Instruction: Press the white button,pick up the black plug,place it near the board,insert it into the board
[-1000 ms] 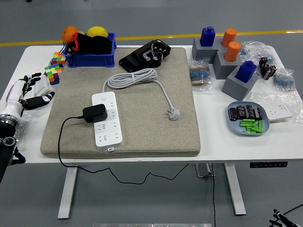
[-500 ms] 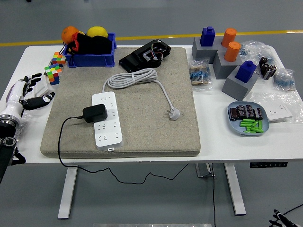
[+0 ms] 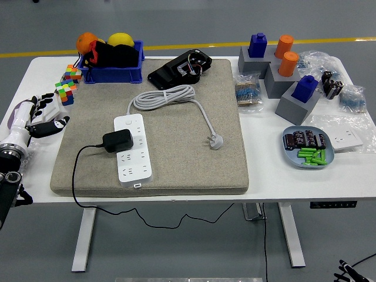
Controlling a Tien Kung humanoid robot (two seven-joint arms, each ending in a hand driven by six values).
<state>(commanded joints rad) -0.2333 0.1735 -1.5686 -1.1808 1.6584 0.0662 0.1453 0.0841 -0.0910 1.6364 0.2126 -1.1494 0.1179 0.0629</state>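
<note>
Black plug (image 3: 117,140) sits plugged into white power strip (image 3: 133,149) on grey mat (image 3: 176,129) – left hand (image 3: 36,117) hovers w/ fingers spread, empty, at bench (image 3: 282,176) left edge, well apart from plug.

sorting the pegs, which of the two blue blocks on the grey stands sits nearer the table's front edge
The blue block beside the blue plate; the other blue block stands at the far edge.

Upper left of my view sits a blue bin (image 3: 111,75) beside colourful cubes (image 3: 66,89); at right, a blue dish (image 3: 308,147) of green batteries (image 3: 312,156).
</note>
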